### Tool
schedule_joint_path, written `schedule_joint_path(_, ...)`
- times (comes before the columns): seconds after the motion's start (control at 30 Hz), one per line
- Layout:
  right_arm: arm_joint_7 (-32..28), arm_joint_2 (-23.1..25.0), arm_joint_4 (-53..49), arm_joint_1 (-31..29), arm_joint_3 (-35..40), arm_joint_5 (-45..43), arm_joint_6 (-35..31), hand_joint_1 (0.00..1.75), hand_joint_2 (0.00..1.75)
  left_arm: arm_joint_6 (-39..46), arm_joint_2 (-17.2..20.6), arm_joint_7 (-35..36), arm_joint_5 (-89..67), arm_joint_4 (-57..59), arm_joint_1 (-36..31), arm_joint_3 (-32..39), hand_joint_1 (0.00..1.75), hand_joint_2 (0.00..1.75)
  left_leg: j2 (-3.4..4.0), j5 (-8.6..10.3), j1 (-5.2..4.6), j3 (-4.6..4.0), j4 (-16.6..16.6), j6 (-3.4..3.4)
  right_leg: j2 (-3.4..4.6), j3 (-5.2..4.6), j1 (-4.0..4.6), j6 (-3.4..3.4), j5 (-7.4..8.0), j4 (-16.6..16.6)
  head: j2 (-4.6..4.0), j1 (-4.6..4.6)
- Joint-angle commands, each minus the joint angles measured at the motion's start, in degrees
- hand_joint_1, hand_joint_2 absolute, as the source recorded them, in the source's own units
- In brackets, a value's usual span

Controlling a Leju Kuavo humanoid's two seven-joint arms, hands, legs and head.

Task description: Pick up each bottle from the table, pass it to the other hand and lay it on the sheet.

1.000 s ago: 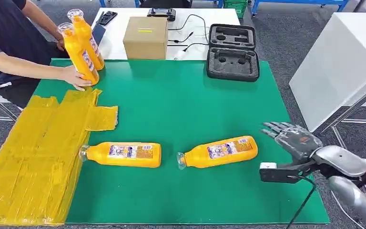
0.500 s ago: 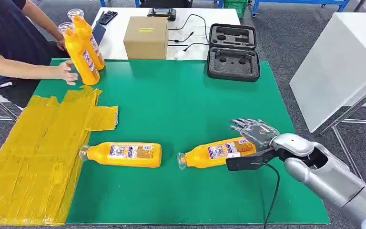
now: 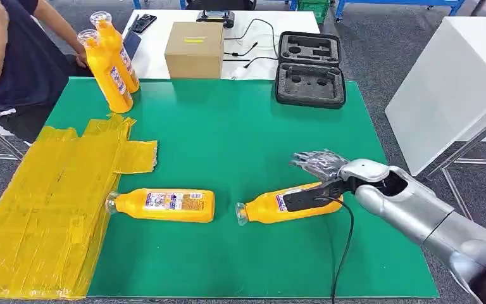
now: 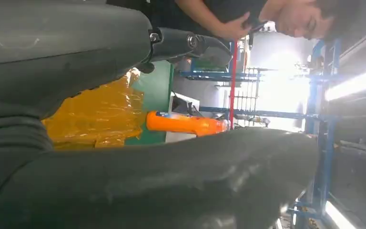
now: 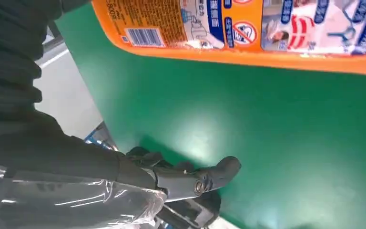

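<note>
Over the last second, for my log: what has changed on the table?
The right hand swung in from the table's right edge to the nearer lying bottle, open above it. The person's hand let go of the standing bottles and drew back. Both lying bottles stayed put.

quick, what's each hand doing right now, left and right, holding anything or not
Left hand: holding nothing that can be seen; it is open.
Right hand: open, fingers spread over the base end of the nearer lying bottle, not gripping it yet.
</note>
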Motion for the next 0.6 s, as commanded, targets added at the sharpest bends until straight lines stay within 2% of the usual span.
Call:
schedule_joint_path(0.03,1.0,2.1,5.3,-4.1,6.7,-0.9,0.2,0.00,1.75,0.2,-1.8,0.3,0.3,1.1,-0.9,0.1,0.00,0.00,0.20,-0.07,0.04,0.22,-0.1,-0.20,0.12,0.17,0.03,-0.07,-0.01,-0.1,0.00,-0.02)
schedule_joint_path(0.1,2.1,2.0,6.2,-2.3,6.5,-1.6,-0.7,0.00,1.75,0.0,-0.8,0.5,0.5,2.8,-3.0,-1.3,0.00,0.00,0.10,-0.03,0.04,0.16,-0.1,-0.16,0.03,0.15,0.03,-0.06,0.00,-0.1,0.00,-0.02)
schedule_joint_path(0.2,2.6,-0.5,5.3,-1.1,6.8,-2.6,-0.3,0.00,1.75,0.1,1.0,0.6,0.5,5.6,-6.2,-3.7,0.00,0.00,-0.13,0.02,0.05,0.23,-0.1,-0.18,-0.19,0.26,0.05,-0.08,-0.01,-0.2,0.00,0.00)
schedule_joint_path(0.3,2.9,-3.8,2.5,-1.0,7.2,-5.1,1.5,0.00,1.75,1.4,3.2,0.2,1.7,6.6,-6.4,-4.4,0.00,0.00,-0.30,0.03,0.00,0.18,-0.1,-0.19,-0.39,0.22,0.02,-0.08,-0.06,-0.1,0.00,0.00)
schedule_joint_path(0.37,3.2,-5.6,1.2,0.5,6.8,-5.5,1.6,0.00,1.75,1.7,3.4,0.0,2.2,6.4,-5.7,-4.1,0.00,0.00,-0.22,0.01,-0.03,0.17,-0.1,-0.17,-0.31,0.17,0.00,-0.07,-0.05,-0.1,0.00,-0.02)
schedule_joint_path(0.43,4.6,-5.4,1.9,2.6,5.8,-4.7,1.6,0.00,1.75,1.7,3.5,0.1,2.6,6.6,-6.0,-4.5,0.00,0.00,-0.18,-0.05,0.07,0.29,-0.1,-0.27,-0.31,0.32,0.10,-0.12,-0.08,-0.2,0.00,-0.02)
schedule_joint_path(0.6,5.0,-5.8,2.1,3.4,5.3,-4.3,1.9,0.00,1.75,1.9,3.9,0.0,2.6,7.1,-6.5,-5.5,0.00,0.00,-0.11,-0.06,0.05,0.33,-0.1,-0.26,-0.25,0.34,0.08,-0.11,-0.08,-0.2,0.00,0.00)
